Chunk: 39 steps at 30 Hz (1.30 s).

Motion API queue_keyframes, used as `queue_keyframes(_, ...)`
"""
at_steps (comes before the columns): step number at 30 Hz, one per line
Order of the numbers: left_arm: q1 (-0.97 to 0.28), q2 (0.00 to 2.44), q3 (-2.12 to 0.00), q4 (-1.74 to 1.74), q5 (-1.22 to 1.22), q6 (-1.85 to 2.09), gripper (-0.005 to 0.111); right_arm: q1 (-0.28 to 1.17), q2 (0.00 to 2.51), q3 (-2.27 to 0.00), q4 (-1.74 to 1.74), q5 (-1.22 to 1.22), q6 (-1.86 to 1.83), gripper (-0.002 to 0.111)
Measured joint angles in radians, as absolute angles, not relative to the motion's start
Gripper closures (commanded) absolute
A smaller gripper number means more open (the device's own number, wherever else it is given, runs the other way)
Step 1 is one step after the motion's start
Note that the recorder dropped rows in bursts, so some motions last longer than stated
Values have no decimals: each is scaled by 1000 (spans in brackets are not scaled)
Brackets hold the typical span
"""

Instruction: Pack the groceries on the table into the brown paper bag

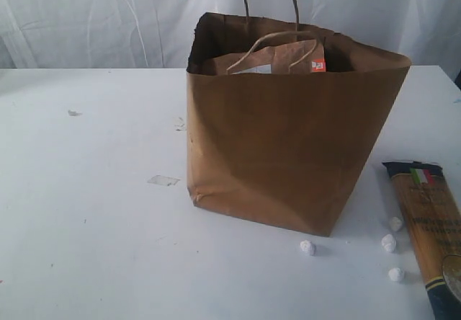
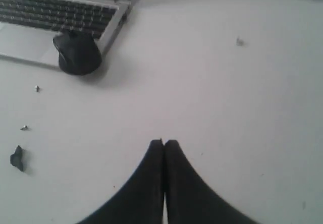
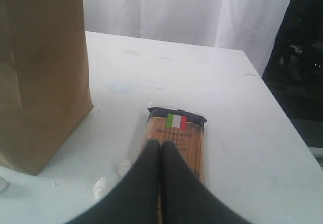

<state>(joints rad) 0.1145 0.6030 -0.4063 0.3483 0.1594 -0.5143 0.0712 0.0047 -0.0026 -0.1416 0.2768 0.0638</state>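
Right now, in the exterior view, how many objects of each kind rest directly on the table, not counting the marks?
Brown paper bag: 1
Spaghetti packet: 1
Small white lumps: 4
Total: 6

Italian flag (image 3: 176, 121) on spaghetti packet (image 3: 191, 144)
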Motion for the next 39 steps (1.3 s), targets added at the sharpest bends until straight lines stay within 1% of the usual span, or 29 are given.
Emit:
queue_keyframes(5,114,260,-335,357,152,-546,107,71,5,-3,-140,277,64,108)
queue_keyframes(9,114,73,-333,398,159,-434,107,71,5,-3,-140,277,64,108)
queue_keyframes(11,114,24,-333,411,190,-383,107,71,5,-3,-140,277,64,108)
queue_keyframes(13,114,8,-331,412,308,-347,107,71,5,-3,-140,277,64,108)
queue_keyframes(14,114,8,-316,408,380,-413,107,71,5,-3,-140,277,64,108)
queue_keyframes(15,114,6,-297,408,399,-474,107,71,5,-3,-140,277,64,108)
queue_keyframes(17,114,4,-218,418,395,-663,107,71,5,-3,-140,277,64,108)
queue_keyframes(20,114,4,-89,598,337,-956,107,71,5,-3,-140,277,64,108)
queue_keyframes(22,114,4,-67,711,329,-1081,107,71,5,-3,-140,277,64,108)
queue_keyframes(24,114,4,-80,788,300,-1088,107,71,5,-3,-140,277,64,108)
queue_keyframes(26,114,4,-138,823,256,-1018,107,71,5,-3,-140,277,64,108)
queue_keyframes(29,74,4,-178,851,297,-995,107,71,5,-3,-140,277,64,108)
queue_keyframes(34,44,4,-85,855,440,-1258,107,71,5,-3,-140,277,64,108)
queue_keyframes(39,44,4,-20,851,471,-1403,107,71,5,-3,-140,277,64,108)
